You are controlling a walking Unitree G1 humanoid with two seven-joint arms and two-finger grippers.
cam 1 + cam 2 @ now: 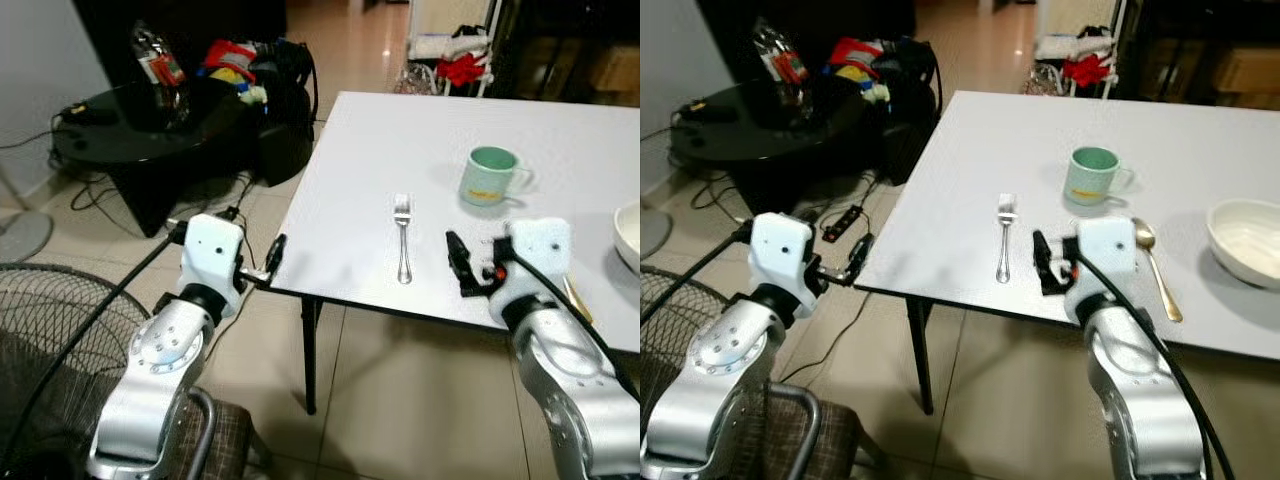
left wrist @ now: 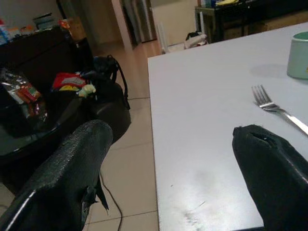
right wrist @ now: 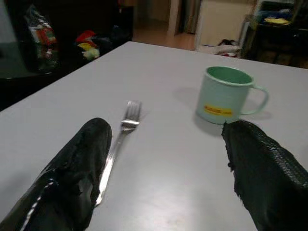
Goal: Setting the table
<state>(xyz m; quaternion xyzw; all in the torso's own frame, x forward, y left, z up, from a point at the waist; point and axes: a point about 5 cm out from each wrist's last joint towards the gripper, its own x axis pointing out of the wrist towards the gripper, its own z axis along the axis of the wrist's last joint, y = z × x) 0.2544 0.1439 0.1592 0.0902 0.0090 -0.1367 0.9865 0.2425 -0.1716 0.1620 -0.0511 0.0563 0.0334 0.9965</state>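
Four pieces already lie on the white table (image 1: 970, 150): fork (image 1: 1004, 237) at centre frame, green mug (image 1: 1092, 177) above it, gold spoon (image 1: 1158, 268) and white bowl (image 1: 1248, 240) at right. The setting looks partly done. The right gripper (image 1: 1048, 265), fingers spread and empty, hovers over the near edge beside the fork. The left gripper (image 1: 272, 258), also spread, sits at the table's corner, lower left, with bare tabletop ahead.
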